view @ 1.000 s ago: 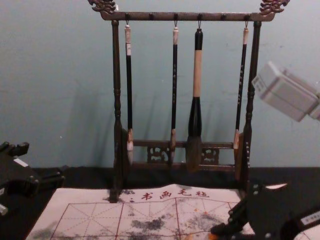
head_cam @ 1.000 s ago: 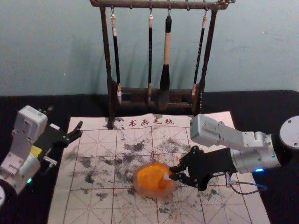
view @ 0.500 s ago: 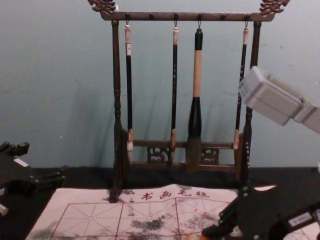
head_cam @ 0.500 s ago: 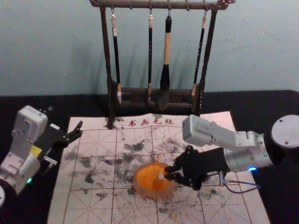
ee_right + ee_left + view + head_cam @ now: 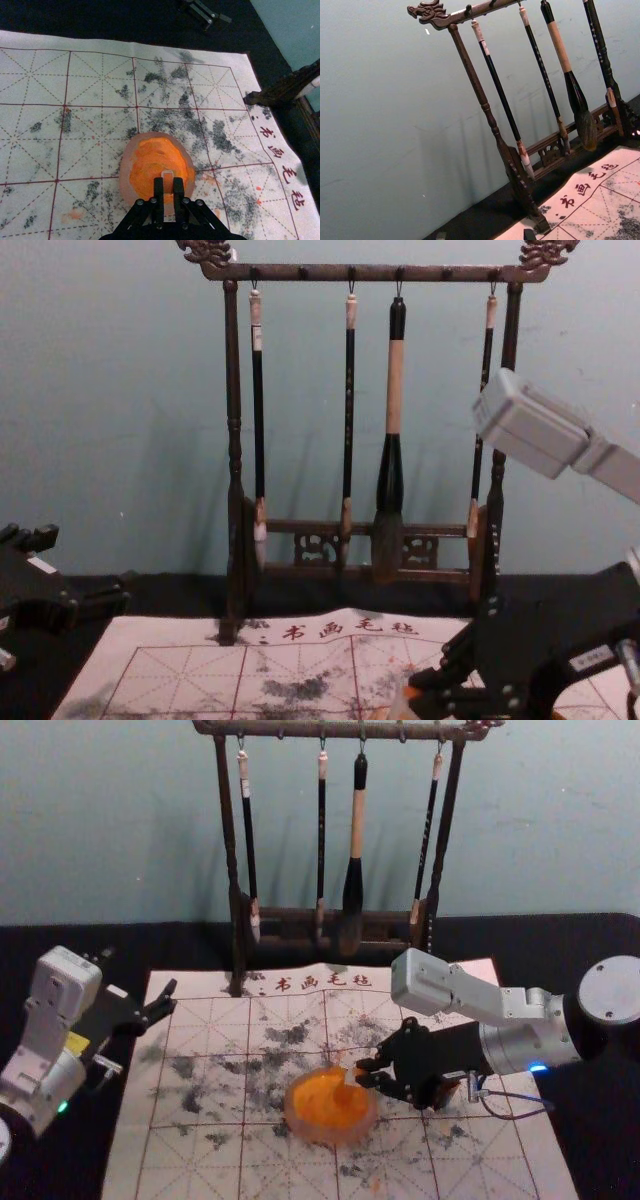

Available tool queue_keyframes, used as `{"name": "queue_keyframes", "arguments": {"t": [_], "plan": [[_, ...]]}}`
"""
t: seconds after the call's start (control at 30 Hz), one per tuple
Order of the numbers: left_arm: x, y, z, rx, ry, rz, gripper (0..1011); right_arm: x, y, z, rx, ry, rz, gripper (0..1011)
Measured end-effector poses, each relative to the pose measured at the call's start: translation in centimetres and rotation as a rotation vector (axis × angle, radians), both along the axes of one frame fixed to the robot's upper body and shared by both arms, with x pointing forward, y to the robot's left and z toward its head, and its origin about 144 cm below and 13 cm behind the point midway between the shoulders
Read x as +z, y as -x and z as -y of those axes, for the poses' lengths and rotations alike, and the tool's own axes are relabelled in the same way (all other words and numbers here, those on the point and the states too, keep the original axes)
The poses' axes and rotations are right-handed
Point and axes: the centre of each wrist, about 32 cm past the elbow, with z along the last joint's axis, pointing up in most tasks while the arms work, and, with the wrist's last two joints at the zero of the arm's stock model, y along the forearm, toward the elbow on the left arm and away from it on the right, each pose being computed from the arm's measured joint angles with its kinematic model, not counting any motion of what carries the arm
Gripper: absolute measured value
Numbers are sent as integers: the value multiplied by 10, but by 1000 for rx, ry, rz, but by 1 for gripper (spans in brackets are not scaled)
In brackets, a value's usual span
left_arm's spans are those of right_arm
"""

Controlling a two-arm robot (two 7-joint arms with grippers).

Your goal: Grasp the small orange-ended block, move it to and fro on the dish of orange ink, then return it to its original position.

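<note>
1. Mat: under the dish. If I drag sideways too hard, it could rumple.
2. Dish: on mat, holding orange ink. Off-centre pressure from me could tip or skid it.
3. Left tool: parked by mat's left side, open.
4. Right tool: clamped on the block, over dish. Going too low would ink my fingertips.
5. Block: above the ink. Short grip, could twist out under drag.
</note>
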Motion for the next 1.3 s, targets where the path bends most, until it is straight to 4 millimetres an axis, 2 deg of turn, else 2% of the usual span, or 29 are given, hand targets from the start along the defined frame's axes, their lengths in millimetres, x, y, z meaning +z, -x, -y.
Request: {"name": "queue_keyframes", "arguments": {"t": [0.43,0.83,1.3], "plan": [[0,0,0,0,0,0,1001,5,7,8,8,17,3,81],[0,0,0,0,0,0,1001,4,15,2,57,19,-11,82],[0,0,0,0,0,0,1001,5,4,-10,56,30,1,81]]}}
